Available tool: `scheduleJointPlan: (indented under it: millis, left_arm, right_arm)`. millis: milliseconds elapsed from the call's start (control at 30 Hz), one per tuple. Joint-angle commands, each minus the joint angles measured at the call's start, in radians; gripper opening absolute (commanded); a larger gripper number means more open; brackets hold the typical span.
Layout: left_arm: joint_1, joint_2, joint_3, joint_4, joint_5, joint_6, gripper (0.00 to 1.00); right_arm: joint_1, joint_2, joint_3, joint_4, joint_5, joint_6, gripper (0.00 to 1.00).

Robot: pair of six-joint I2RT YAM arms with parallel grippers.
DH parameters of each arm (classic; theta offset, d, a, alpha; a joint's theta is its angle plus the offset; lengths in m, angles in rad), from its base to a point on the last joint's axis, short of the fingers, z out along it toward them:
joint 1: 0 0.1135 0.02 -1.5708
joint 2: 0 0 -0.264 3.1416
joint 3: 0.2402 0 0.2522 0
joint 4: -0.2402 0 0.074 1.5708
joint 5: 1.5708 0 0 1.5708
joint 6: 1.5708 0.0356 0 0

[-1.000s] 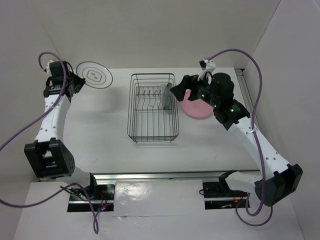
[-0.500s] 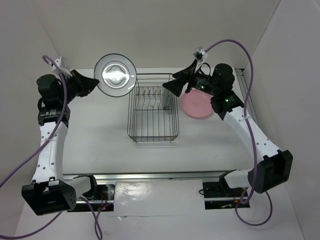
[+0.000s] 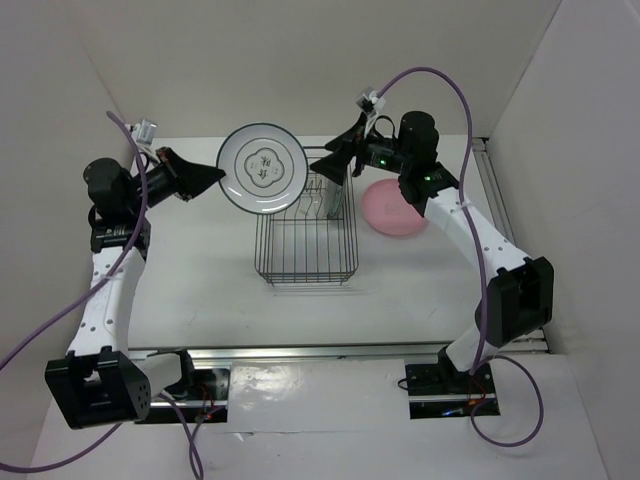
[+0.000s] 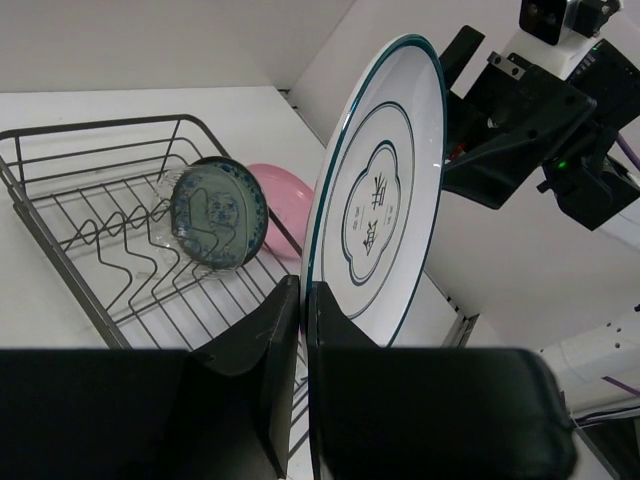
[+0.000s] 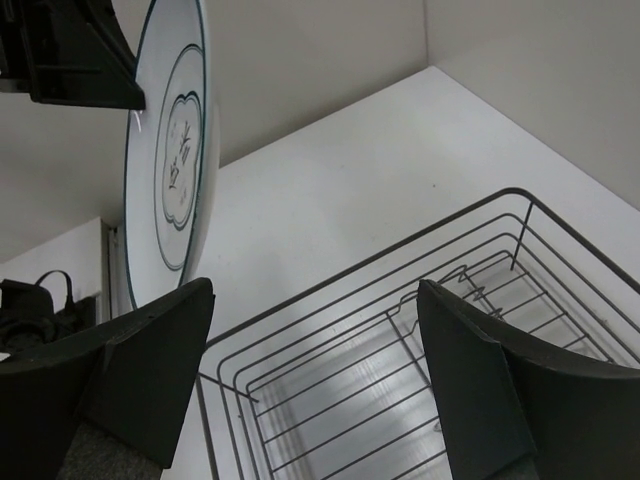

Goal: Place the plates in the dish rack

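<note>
My left gripper is shut on the rim of the white plate with grey rings and holds it on edge in the air above the back left corner of the black wire dish rack. The left wrist view shows the plate clamped between my fingers. The dark teal plate stands upright in the rack, with a clear glass plate against it. The pink plate lies flat on the table right of the rack. My right gripper is open and empty above the rack's back right.
The white walls stand close behind the rack and along the right side. The two grippers are near each other above the rack's back edge, with the white plate between them. The right arm is just right of the held plate.
My left arm has lifted the white plate off the table and carried it right to the rack. My right gripper has moved left and up, away from the pink plate.
</note>
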Motion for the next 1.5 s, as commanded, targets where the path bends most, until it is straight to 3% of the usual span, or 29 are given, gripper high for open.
scheduleJointPlan:
  millis: [0, 200, 567, 667, 700, 833, 1133, 1233, 1367, 1467]
  left_arm:
    - [-0.01, 0.0, 0.017, 0.106, 0.038, -0.019, 0.0]
    - [-0.01, 0.01, 0.038, 0.055, 0.005, 0.007, 0.0]
    - [-0.01, 0.01, 0.009, 0.136, 0.031, -0.04, 0.0]
    - [-0.01, 0.001, -0.003, 0.175, 0.04, -0.068, 0.0]
    - [-0.01, 0.001, -0.003, 0.166, 0.04, -0.077, 0.0]
    - [-0.01, -0.009, -0.003, 0.135, 0.04, -0.051, 0.0]
    - [-0.01, -0.01, -0.025, 0.192, 0.045, -0.094, 0.0]
    - [-0.01, -0.01, -0.025, 0.202, 0.056, -0.094, 0.0]
    - [-0.01, -0.01, -0.014, 0.151, 0.034, -0.085, 0.0]
    - [-0.01, -0.01, -0.014, 0.114, 0.011, -0.085, 0.11]
  right_arm:
    - [0.02, -0.008, 0.044, 0.052, -0.032, -0.02, 0.89]
    - [0.02, -0.008, 0.044, 0.087, -0.064, 0.011, 0.89]
    - [0.074, 0.03, 0.061, 0.107, -0.066, 0.039, 0.89]
    - [0.083, 0.053, 0.076, 0.107, -0.057, 0.039, 0.77]
    - [0.083, 0.053, 0.091, 0.098, -0.045, 0.039, 0.63]
    - [0.083, 0.074, 0.121, 0.061, -0.02, 0.039, 0.2]
    - [0.092, 0.056, 0.04, 0.222, -0.02, 0.187, 0.19]
    - [0.101, 0.056, 0.009, 0.248, 0.069, 0.252, 0.0]
    - [0.12, 0.056, -0.002, 0.213, 0.211, 0.293, 0.0]
    - [0.152, 0.047, -0.002, 0.137, 0.413, 0.306, 0.0]
